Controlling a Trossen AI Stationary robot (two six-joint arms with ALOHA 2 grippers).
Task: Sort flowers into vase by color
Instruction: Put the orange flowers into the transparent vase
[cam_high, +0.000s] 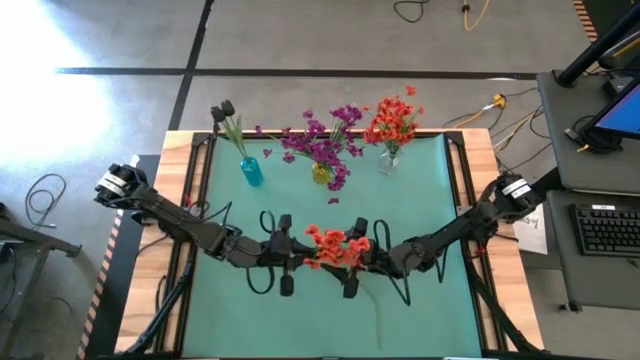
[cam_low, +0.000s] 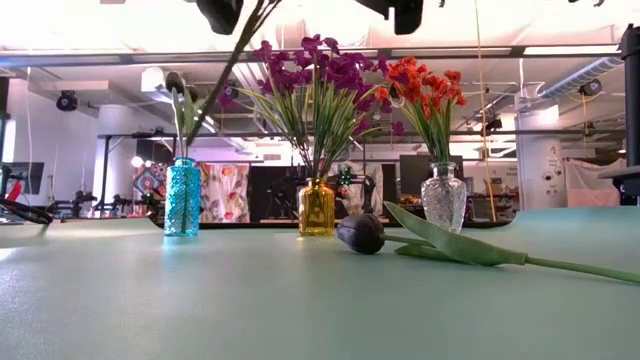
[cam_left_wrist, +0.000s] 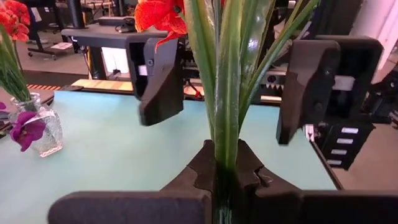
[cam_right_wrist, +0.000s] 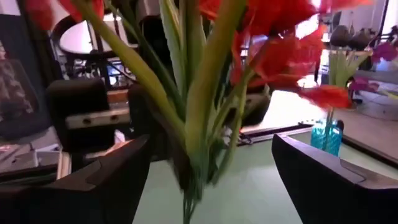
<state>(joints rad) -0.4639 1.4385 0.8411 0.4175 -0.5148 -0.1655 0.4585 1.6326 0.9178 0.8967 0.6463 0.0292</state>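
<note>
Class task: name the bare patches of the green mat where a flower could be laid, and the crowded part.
Bare: the mat's near corners, below each arm, and the strip between the arms and the vases. Crowded: the back edge, with the blue vase, yellow vase and clear vase.

1. In my low view both claws are cut off by the top edge; only dark stubs show, so I cannot read their fingers there.
2. From above, the orange-red flower (cam_high: 338, 246) covers the gap between the left claw (cam_high: 300, 262) and right claw (cam_high: 362, 256); its stem below is too thin to follow.
3. In the left wrist view the blossom runs off the top edge, and the stem (cam_left_wrist: 225, 112) vanishes between my fingers (cam_left_wrist: 199, 171).
4. The right wrist view is blurred: petals and leaves smear, and the blue vase (cam_right_wrist: 326, 138) is only a soft shape.
5. The dark flower's (cam_low: 361, 233) stem leaves the low view's right edge.
</note>
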